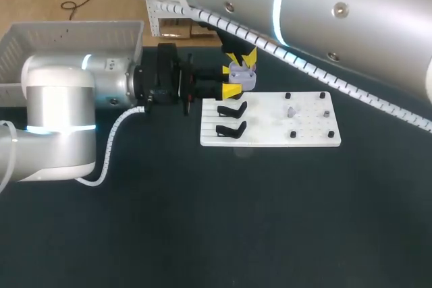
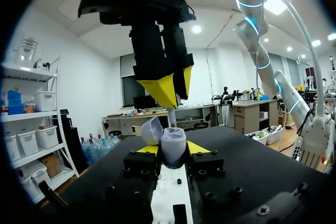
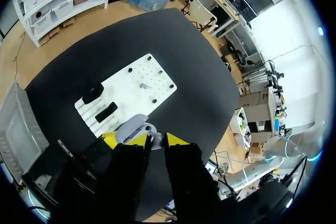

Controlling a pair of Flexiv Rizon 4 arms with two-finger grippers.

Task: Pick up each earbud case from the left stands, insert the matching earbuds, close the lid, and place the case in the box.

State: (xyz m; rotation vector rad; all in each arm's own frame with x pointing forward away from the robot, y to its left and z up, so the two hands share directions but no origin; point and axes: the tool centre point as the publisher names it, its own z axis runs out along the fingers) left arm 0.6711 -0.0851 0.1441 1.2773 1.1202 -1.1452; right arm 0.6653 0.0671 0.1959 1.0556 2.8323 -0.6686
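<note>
Right gripper (image 3: 156,139), fingers nearly together, pinches a white earbud (image 2: 171,115) above the open lilac earbud case (image 1: 241,77), clamped in the left gripper (image 2: 172,150) beside the white stand board (image 1: 270,126).

Nothing here can be read as text, number, label or sign. That goes for the earbud case (image 2: 173,144) gripped between the fingers of the left gripper (image 2: 174,149) and for the white board (image 1: 270,133) lying ahead of that gripper (the dark dots on the board are pegs and holes, not print).
</note>
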